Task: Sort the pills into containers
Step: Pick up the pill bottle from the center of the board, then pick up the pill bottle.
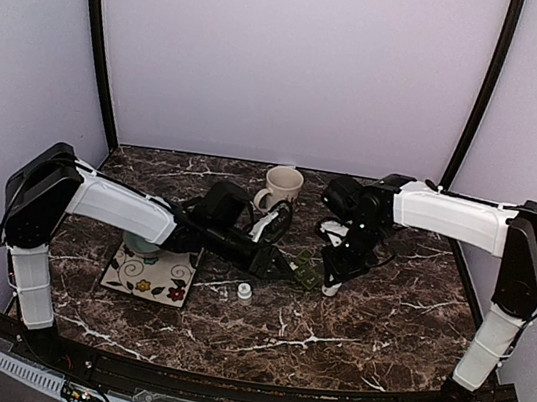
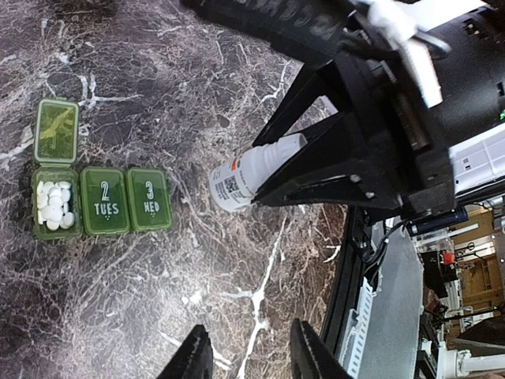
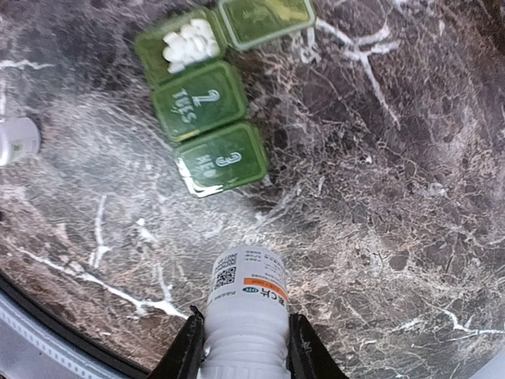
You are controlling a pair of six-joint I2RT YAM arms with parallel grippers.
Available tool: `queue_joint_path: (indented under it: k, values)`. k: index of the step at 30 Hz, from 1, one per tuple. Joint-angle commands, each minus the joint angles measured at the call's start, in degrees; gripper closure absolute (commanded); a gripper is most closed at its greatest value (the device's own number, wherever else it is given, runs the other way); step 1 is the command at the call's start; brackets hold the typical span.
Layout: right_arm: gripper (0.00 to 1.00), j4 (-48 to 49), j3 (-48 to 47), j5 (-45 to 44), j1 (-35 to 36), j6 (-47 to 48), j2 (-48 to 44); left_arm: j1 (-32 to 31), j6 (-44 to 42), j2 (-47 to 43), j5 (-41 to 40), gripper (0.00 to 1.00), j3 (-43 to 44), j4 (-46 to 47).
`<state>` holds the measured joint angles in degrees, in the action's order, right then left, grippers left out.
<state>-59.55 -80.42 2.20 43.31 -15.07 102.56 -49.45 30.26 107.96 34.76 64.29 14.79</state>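
Cream mug [image 1: 283, 185] sits at the back of the dark marble table [image 1: 381, 329]. Floral mat [image 1: 165, 282] is front left, with a small white cap [image 1: 245, 292] just right of it.

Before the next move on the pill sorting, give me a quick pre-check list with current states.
1. Bottle secure in right gripper: ok, fingers on both sides.
2. Bottle uncapped: cannot tell; a white cap lies on the table.
3. First compartment open: ok, pills inside.
4. TUES compartment open: not ok, shut.
5. WED compartment open: not ok, shut.
6. Left gripper free: ok, open and empty.
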Motion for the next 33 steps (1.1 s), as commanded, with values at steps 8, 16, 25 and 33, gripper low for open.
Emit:
queue_joint_path:
  k: [8,16,25,33]
  values:
    - [1.0,-1.7,-8.2,6.0,-0.5,-1.0,-4.8,3.8,10.0,0.0,11.6,0.64,-5.8,18.6]
    - [1.0,-1.9,-11.3,8.9,-0.4,-1.1,-5.5,5.0,14.3,1.0,16.1,0.64,-6.2,27.8]
    - [1.0,-2.8,-15.8,12.5,-0.2,-1.3,-5.2,5.9,22.7,4.7,20.4,0.64,-7.6,44.5]
    - [1.0,-2.9,-17.8,15.8,-0.2,-1.9,-5.1,7.1,26.5,5.3,20.6,0.6,-9.1,52.6]
